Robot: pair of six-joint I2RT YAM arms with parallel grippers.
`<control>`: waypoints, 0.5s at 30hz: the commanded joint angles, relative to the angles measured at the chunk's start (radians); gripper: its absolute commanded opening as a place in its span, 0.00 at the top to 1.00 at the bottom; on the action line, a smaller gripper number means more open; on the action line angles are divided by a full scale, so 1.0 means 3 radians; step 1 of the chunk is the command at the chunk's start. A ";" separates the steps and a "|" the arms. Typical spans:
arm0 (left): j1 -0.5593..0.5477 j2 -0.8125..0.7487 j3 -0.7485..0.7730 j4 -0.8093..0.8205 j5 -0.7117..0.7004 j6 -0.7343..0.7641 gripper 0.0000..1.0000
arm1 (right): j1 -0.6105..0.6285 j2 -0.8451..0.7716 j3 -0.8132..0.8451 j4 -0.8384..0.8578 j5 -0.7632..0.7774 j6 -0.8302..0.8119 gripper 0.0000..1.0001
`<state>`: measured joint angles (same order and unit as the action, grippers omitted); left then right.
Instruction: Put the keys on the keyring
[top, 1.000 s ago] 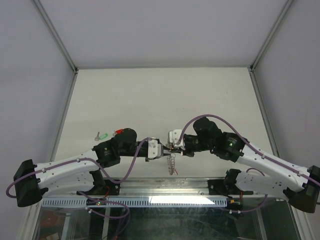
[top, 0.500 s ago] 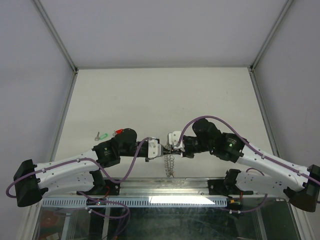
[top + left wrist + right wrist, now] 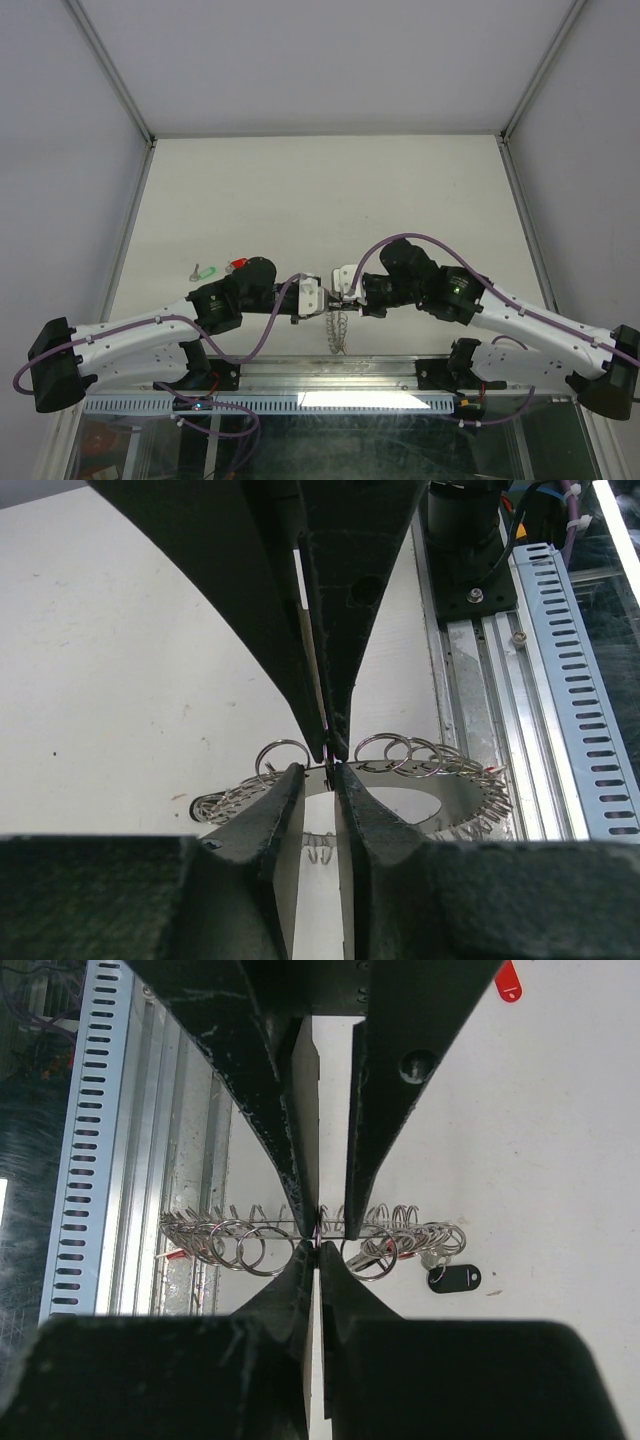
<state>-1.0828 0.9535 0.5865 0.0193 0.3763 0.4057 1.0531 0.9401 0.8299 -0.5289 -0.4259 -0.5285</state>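
The right pincer (image 3: 316,1248) and left pincer (image 3: 318,772) have barely moved, the right clamped on the keyring (image 3: 455,798) rim, the left narrowly apart beside it.

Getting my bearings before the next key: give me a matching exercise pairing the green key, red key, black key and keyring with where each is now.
1. green key
2. red key
3. black key
4. keyring

a. where the left arm and right arm meet
b. on the table, farthest left
c. on the table, right beside the left arm
d. close under the keyring's fringe

Pairs: 1-b, 2-c, 3-d, 4-a.
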 commanded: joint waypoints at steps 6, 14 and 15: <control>0.0011 0.0028 0.0203 0.0166 -0.0033 0.0003 0.90 | 0.0081 -0.0003 0.0068 0.0375 -0.0103 0.0037 1.00; 0.0023 0.0135 0.0301 0.0019 0.0001 -0.0015 1.00 | 0.0087 -0.0030 0.0016 0.0428 -0.0076 0.0093 1.00; 0.0031 0.0143 0.0316 0.0008 -0.0014 -0.0031 1.00 | 0.0088 -0.0035 0.0015 0.0432 -0.0074 0.0099 1.00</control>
<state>-1.0824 0.9760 0.6067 -0.0189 0.3836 0.4011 1.0599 0.9428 0.8196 -0.5201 -0.4038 -0.5224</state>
